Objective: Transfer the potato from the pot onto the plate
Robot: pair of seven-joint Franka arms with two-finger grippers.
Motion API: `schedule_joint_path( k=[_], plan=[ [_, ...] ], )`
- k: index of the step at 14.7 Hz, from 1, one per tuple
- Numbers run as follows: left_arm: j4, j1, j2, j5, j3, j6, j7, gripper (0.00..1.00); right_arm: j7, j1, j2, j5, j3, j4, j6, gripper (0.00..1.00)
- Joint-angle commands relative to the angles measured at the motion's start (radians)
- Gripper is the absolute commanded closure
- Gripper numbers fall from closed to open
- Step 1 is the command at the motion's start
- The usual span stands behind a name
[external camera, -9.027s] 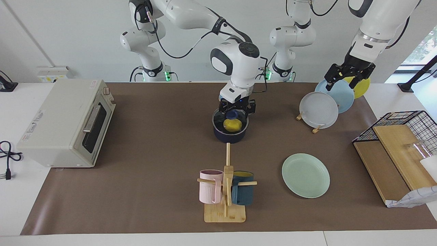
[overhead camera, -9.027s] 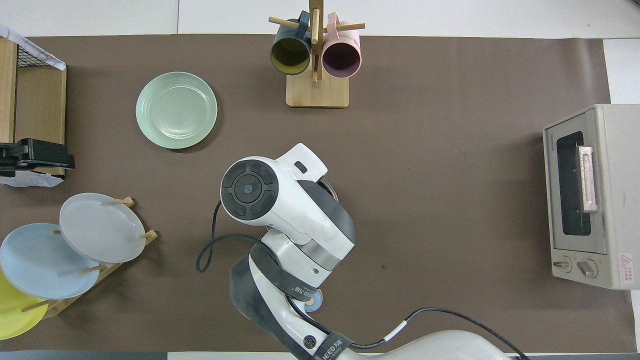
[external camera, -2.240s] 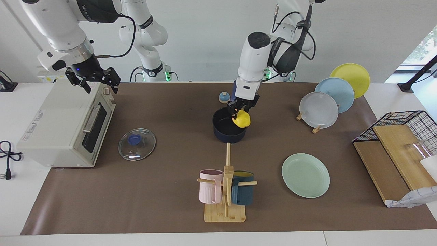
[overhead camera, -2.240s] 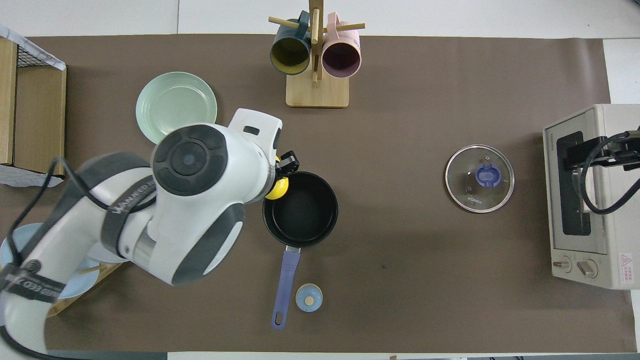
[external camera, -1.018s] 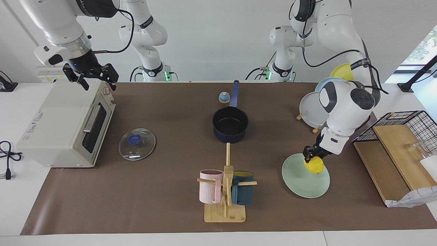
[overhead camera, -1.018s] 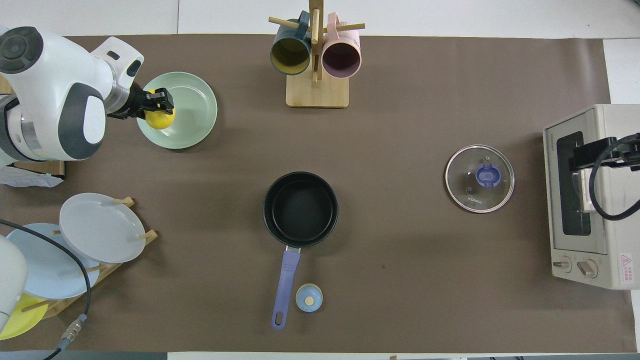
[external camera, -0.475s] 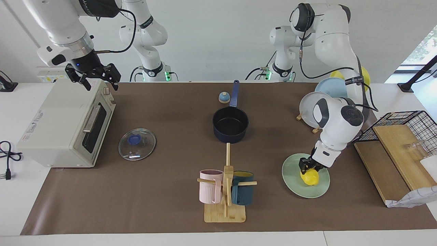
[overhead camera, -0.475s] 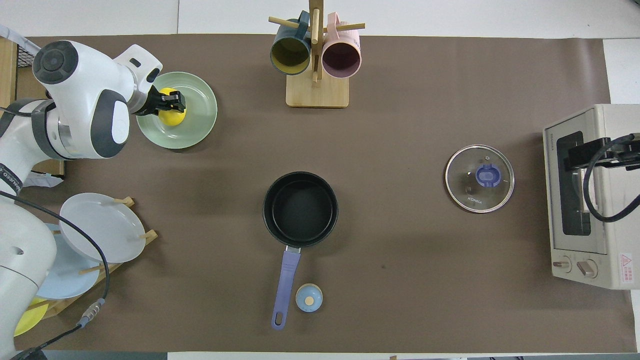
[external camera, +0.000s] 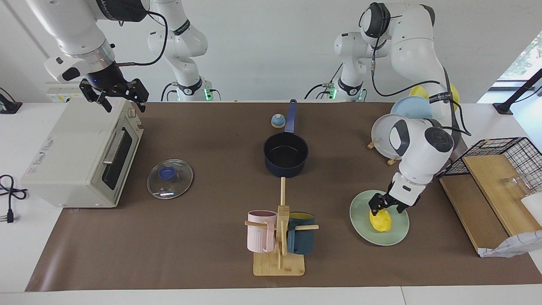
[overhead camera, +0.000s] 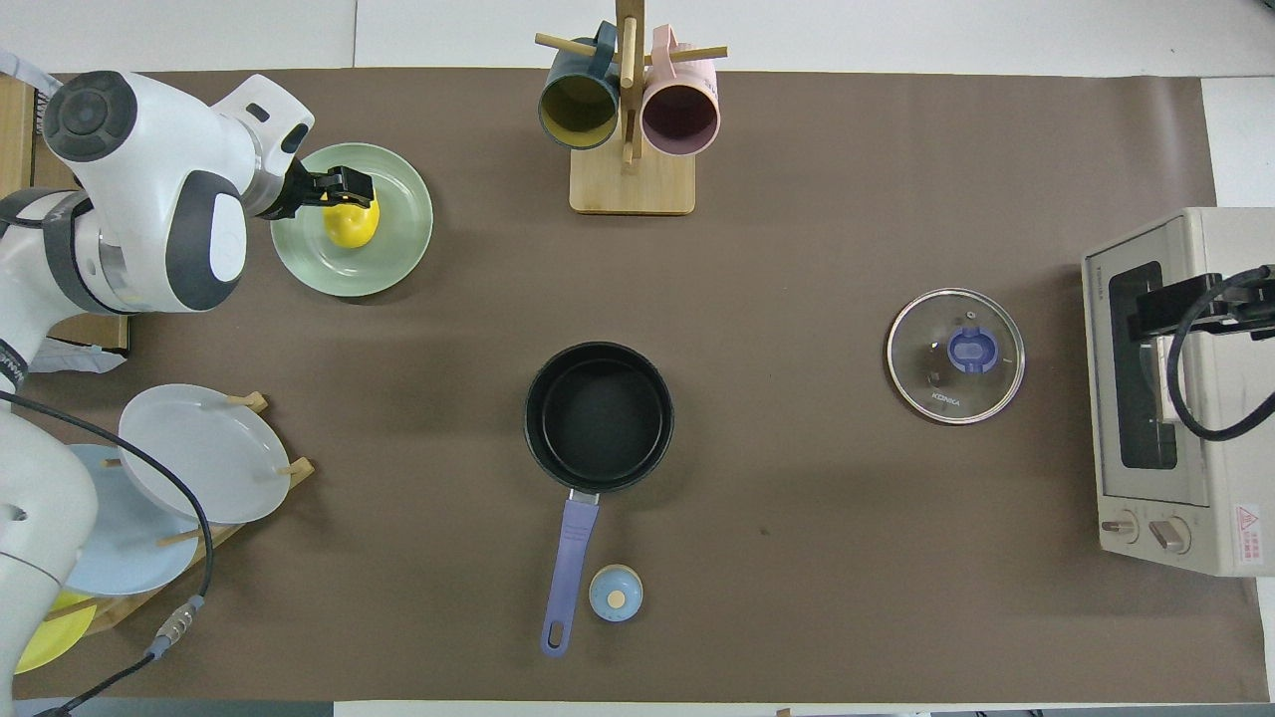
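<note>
The yellow potato [external camera: 380, 220] lies on the mint green plate [external camera: 364, 235], apart from any finger; it also shows in the overhead view [overhead camera: 352, 223] on the plate [overhead camera: 393, 264]. My left gripper [external camera: 386, 204] is open just above the potato, its fingers spread to either side of the potato's top; it also shows in the overhead view [overhead camera: 344, 185]. The navy pot [external camera: 286, 159] stands empty mid-table, its handle pointing toward the robots [overhead camera: 568, 573]. My right gripper [external camera: 114, 96] waits open over the toaster oven [external camera: 80, 152].
A glass lid [external camera: 170, 178] lies beside the oven. A mug rack [external camera: 279, 239] with a pink and a dark blue mug stands farther from the robots than the pot. A plate rack [external camera: 396, 135], a wire basket with boards [external camera: 491, 178] and a small blue knob [external camera: 277, 121] are also here.
My left gripper came down, let go of the potato on the plate and opened. The right arm rose and moved over the oven.
</note>
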Motion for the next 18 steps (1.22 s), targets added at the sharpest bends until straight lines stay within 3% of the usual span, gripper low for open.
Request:
schedule_joint_path(
  k=[1, 7, 11, 14, 16, 18],
  plan=[
    [0.008, 0.017, -0.140, 0.010, -0.001, -0.166, -0.011, 0.00, 0.010, -0.011, -0.013, 0.018, 0.004, -0.012, -0.005, 0.00],
    [0.016, 0.019, -0.413, 0.017, 0.028, -0.534, -0.015, 0.00, 0.010, -0.011, -0.013, 0.018, 0.004, -0.012, -0.005, 0.00],
    [0.006, 0.008, -0.507, 0.040, 0.025, -0.711, -0.001, 0.00, 0.010, -0.011, -0.013, 0.018, 0.004, -0.012, -0.005, 0.00],
    [-0.079, 0.015, -0.568, 0.040, 0.022, -0.745, 0.045, 0.00, 0.011, -0.011, -0.013, 0.018, 0.004, -0.012, -0.005, 0.00],
    [-0.164, 0.015, -0.607, 0.040, 0.027, -0.687, 0.112, 0.00, 0.010, -0.011, -0.013, 0.018, 0.004, -0.012, -0.005, 0.00],
    [-0.173, 0.014, -0.612, 0.040, 0.031, -0.662, 0.139, 0.00, 0.011, -0.011, -0.013, 0.018, 0.004, -0.012, -0.005, 0.00]
  ],
)
